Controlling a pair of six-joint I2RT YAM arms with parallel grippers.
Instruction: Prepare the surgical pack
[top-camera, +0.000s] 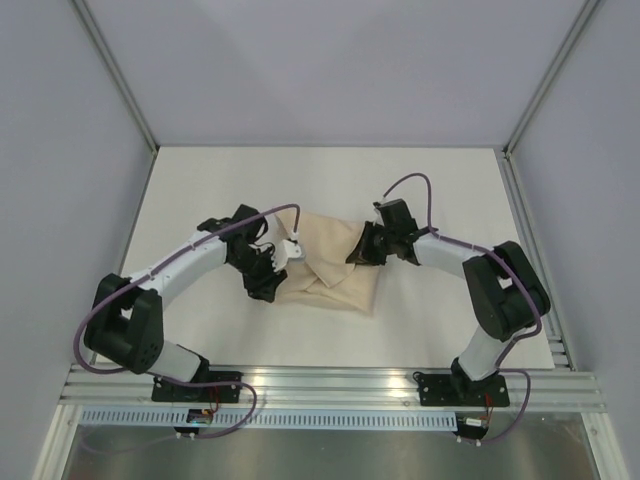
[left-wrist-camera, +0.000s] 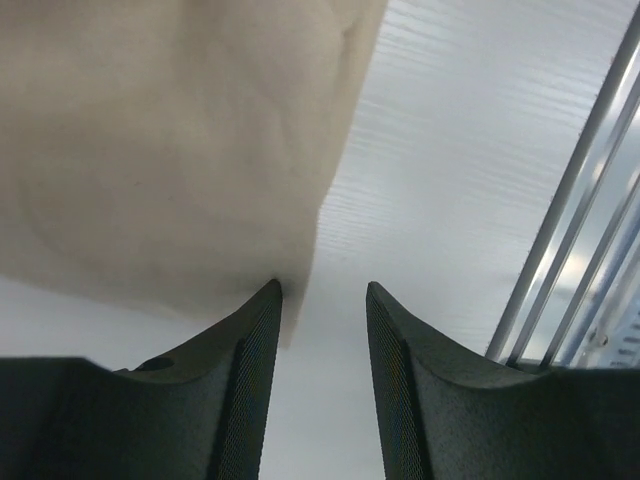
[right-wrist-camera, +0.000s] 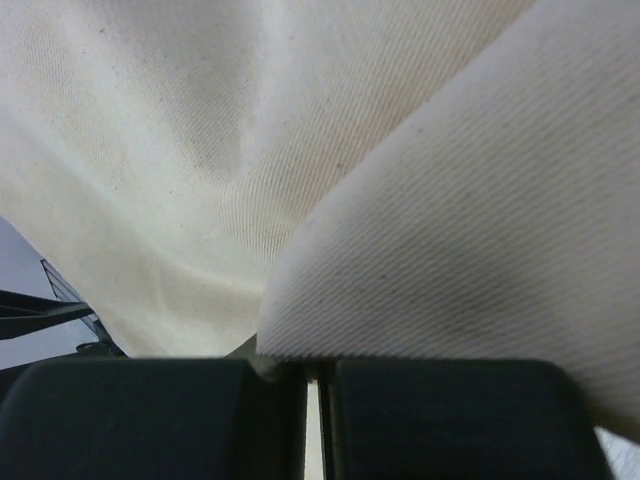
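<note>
At the left, our left fingers (left-wrist-camera: 255, 335) stand spread over bare desk (top-camera: 200, 190), with nothing between them; the loose edge of the surgical pack (top-camera: 335, 268), a tan cloth bundle, sits just beside one tip, outside the gap. The bundle lies at the middle of the desk, between both arms, its long axis running from the left edge toward the right edge. At its right side our right fingers (right-wrist-camera: 200, 420) are pressed together, pinching a fold of the cloth. We judge the left arm must shift sideways onto the cloth before closing
</note>
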